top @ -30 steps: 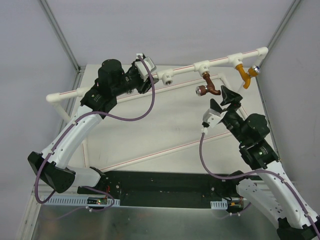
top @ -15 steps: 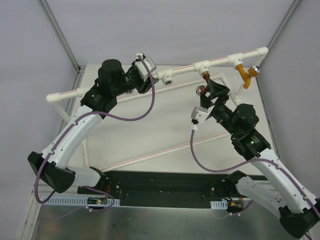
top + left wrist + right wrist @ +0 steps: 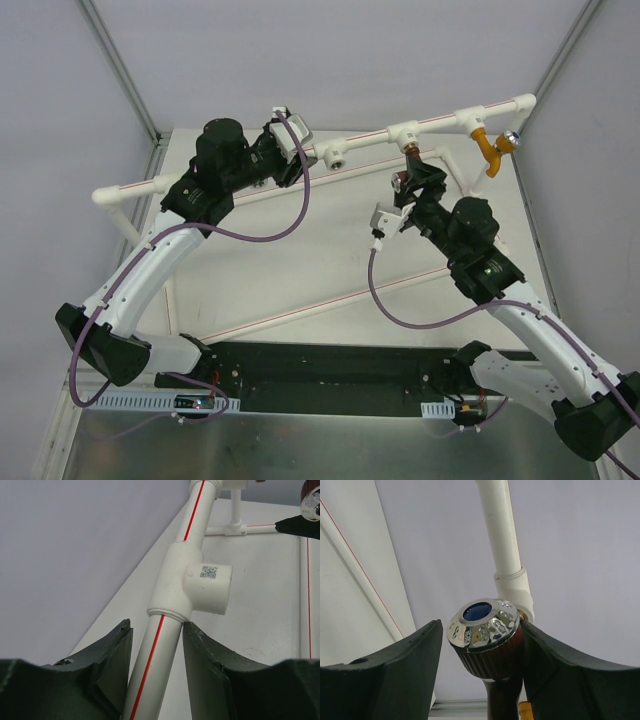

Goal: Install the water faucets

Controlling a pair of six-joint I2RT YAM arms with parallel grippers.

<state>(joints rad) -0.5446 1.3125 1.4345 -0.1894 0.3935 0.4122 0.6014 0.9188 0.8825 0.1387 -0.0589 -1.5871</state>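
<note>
The dark reddish-brown faucet (image 3: 411, 155) hangs from the middle tee of the white pipe (image 3: 440, 120). My right gripper (image 3: 413, 183) straddles its shiny round end (image 3: 485, 622). The right finger (image 3: 560, 665) touches the ribbed knob. The left finger (image 3: 405, 665) stands a little apart, so the jaws are open. The orange-yellow faucet (image 3: 487, 150) hangs from the tee further right. My left gripper (image 3: 298, 158) is shut on the pipe (image 3: 162, 645), just below a tee socket (image 3: 195, 587).
An open tee socket (image 3: 333, 155) with a metal-ringed hole sits on the pipe beside the left gripper. A lower white pipe frame (image 3: 300, 318) with red stripes lies on the table. Grey walls and metal posts (image 3: 120, 70) close in the back.
My right arm has swung left and forward to the reddish-brown faucet. Its jaws now stand around the round end and have narrowed. The left arm has not moved.
</note>
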